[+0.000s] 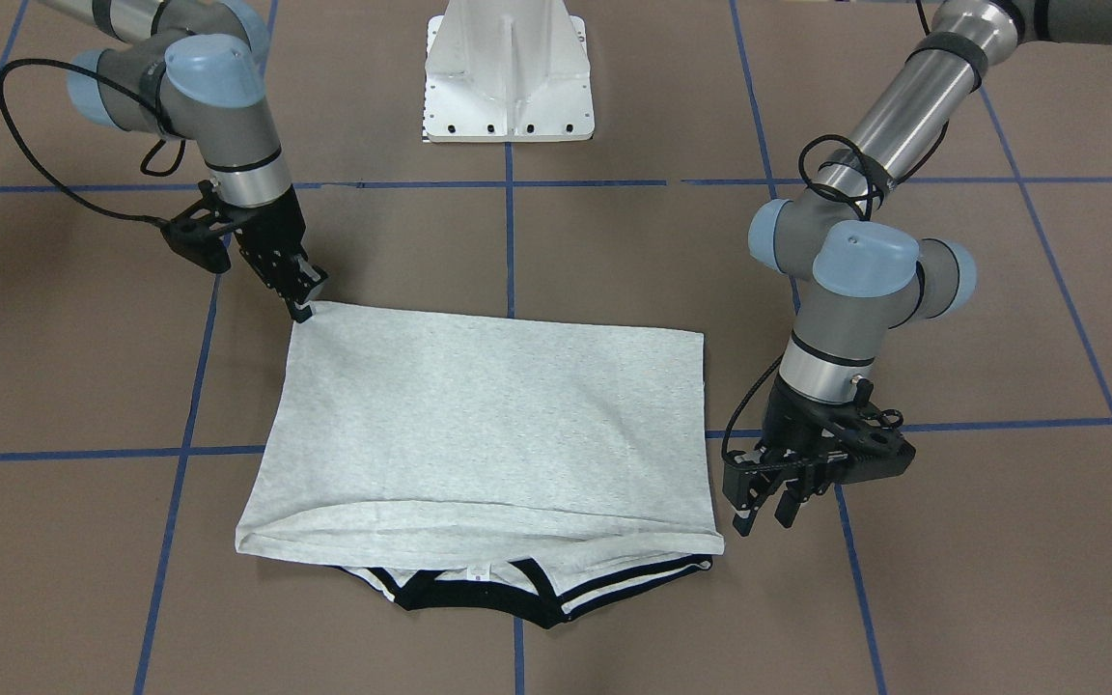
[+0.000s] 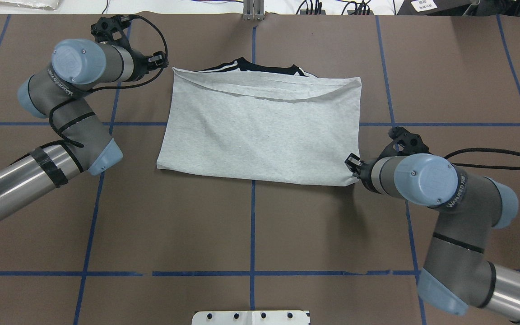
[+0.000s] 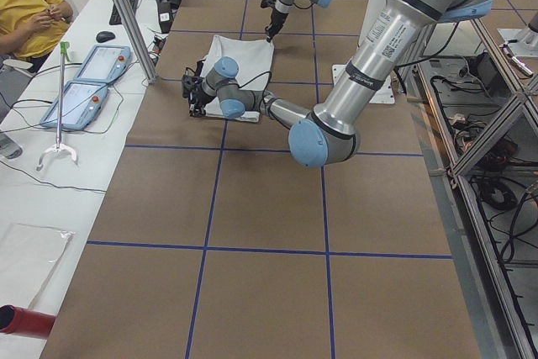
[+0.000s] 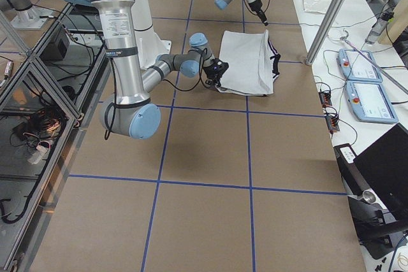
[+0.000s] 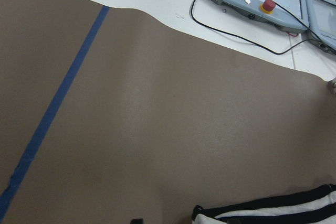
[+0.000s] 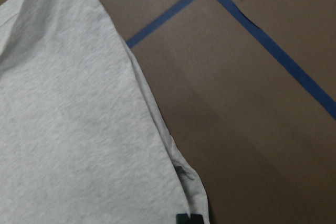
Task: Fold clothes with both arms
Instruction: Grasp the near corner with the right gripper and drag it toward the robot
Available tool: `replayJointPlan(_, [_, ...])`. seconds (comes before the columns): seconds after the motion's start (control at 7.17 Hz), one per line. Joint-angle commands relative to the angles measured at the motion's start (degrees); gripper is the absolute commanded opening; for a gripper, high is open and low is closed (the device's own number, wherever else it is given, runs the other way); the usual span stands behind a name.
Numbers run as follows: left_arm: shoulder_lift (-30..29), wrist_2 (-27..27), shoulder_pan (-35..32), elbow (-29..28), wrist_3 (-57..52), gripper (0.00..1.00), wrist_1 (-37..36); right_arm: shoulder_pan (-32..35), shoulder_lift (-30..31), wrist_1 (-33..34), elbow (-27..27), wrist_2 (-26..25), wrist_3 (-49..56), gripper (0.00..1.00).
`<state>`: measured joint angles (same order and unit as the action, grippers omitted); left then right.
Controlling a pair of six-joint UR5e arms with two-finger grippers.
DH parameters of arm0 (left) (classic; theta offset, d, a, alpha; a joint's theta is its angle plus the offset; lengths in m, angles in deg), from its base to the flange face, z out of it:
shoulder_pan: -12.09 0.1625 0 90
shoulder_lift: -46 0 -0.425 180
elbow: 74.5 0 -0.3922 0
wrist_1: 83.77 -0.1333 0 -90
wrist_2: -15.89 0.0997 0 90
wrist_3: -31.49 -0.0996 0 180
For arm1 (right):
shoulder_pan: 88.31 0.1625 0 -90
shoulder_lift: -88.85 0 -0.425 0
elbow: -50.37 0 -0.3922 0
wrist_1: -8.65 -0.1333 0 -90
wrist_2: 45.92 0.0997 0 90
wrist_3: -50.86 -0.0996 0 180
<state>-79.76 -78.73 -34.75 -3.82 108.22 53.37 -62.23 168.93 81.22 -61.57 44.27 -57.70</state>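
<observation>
Lying flat: soft heather-grey T-shirt, folded rectangular.

grey t-shirt, folded flat, black collar exposed

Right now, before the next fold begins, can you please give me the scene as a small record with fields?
garment: T-shirt, grey, folded, plain side up, flat on the table
collar: black collar sticks out at the operators' edge
left hand: open, just beside the corner near the collar, holding nothing
right hand: fingers closed at the diagonally opposite corner, on the robot's side, apparently pinching it
</observation>
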Motion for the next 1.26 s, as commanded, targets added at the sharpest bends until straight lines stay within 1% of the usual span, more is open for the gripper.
replayJointPlan(0.0, [0.24,-1.17,0.44,3.56,0.44,0.62,-0.29,-5.15,7.69,1.52,-10.81,6.61,-0.16,0.00])
replayJointPlan(0.14, [2.42,-6.14,1.13,7.32,4.71,0.62,-0.65,-7.43,10.07,1.35,-14.07,11.27,-0.16,0.00])
replayJointPlan(0.28, [3.66,-9.67,1.32,10.84,5.71,0.62,-0.82,-10.58,12.01,1.34,-15.06,14.10,-0.33,0.00])
replayJointPlan(0.42, [5.67,-12.32,1.40,15.14,9.72,0.62,-0.91,-12.70,13.69,1.34,-16.28,18.05,-0.42,0.00])
replayJointPlan(0.56, [6.04,-14.00,3.06,17.27,12.98,0.62,-1.09,-15.51,15.18,1.26,-17.25,20.61,-0.51,0.00])
replayJointPlan(0.7, [6.13,-14.10,3.60,18.86,14.49,0.62,-2.57,-18.49,15.20,1.34,-17.70,20.64,-0.69,0.00])
replayJointPlan(0.84, [9.35,-13.84,6.30,22.36,17.03,0.64,-3.71,-20.96,15.20,1.26,-17.79,20.64,-0.95,0.16])
replayJointPlan(0.98, [13.47,-13.75,8.50,28.83,19.75,0.66,-5.73,-22.46,15.20,1.26,-18.40,20.55,-1.82,0.99])
replayJointPlan(1.12, [16.65,-13.49,12.09,35.07,22.39,0.69,-11.58,-23.00,14.85,1.26,-19.10,20.46,-5.57,1.00])
